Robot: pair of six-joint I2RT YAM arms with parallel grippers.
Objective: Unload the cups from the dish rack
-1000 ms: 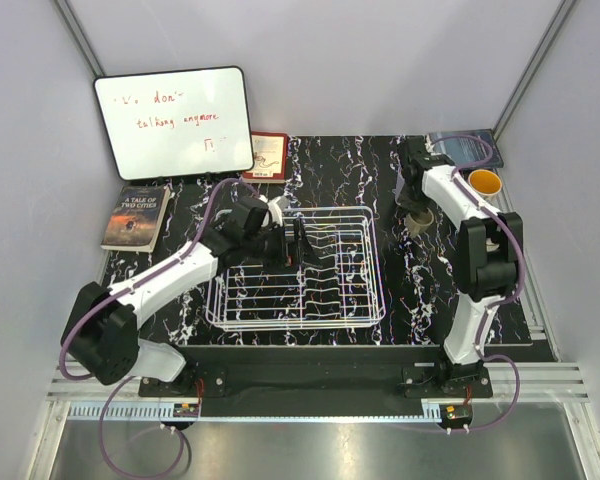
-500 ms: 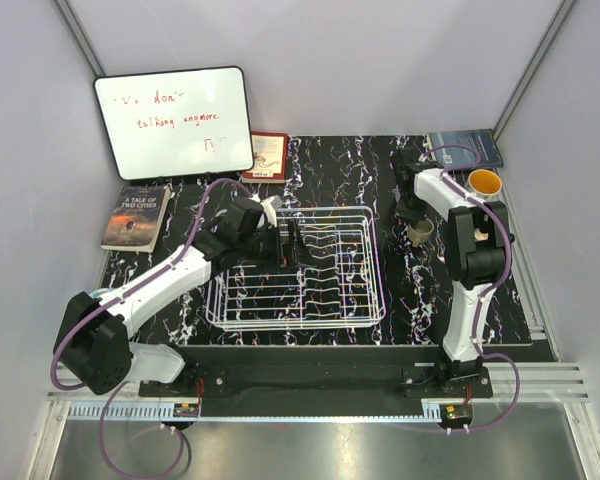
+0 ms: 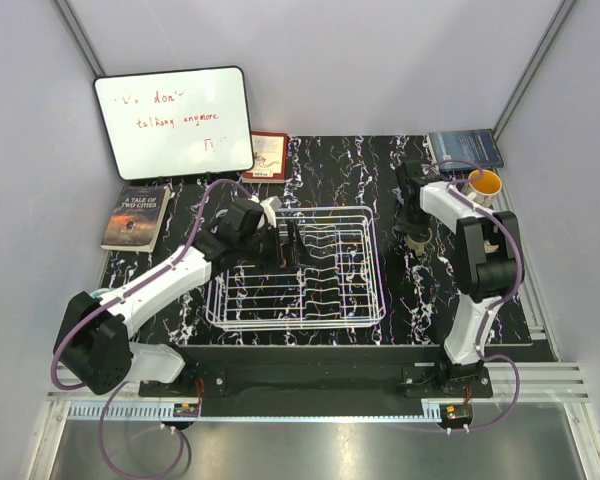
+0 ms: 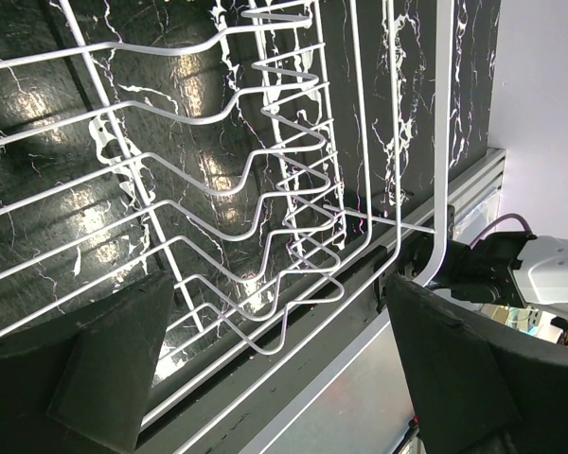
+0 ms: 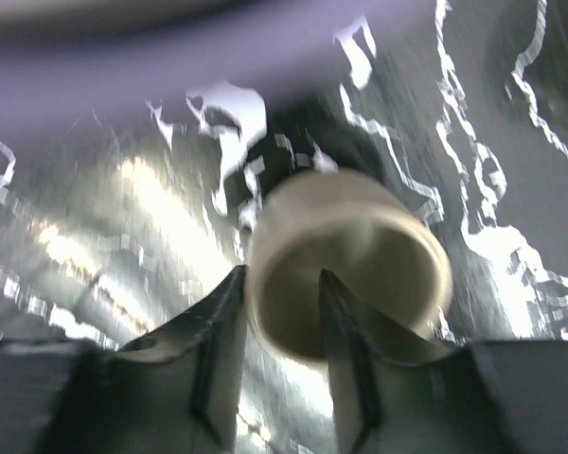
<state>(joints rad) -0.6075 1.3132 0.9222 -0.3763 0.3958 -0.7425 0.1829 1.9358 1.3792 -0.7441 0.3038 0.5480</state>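
The white wire dish rack (image 3: 372,262) stands mid-table; no cup shows inside it. My left gripper (image 3: 290,243) hovers over its left part, open and empty; in the left wrist view (image 4: 284,378) only the rack's wires (image 4: 265,199) lie below its fingers. My right gripper (image 3: 413,228) is right of the rack, low over the table. In the right wrist view it (image 5: 282,284) is opening at the wall of a small beige-olive cup (image 5: 379,246), one finger inside the rim and one outside. An orange-tan cup (image 3: 485,183) stands at the far right.
A whiteboard (image 3: 173,122) leans at the back left, with a red book (image 3: 268,155) beside it. A paperback (image 3: 135,216) lies at the left edge and a blue book (image 3: 465,148) at the back right. Side walls close in the table.
My right arm has folded and turned its wrist, keeping the small cup just right of the rack. My left gripper shifted slightly over the rack and stays open.
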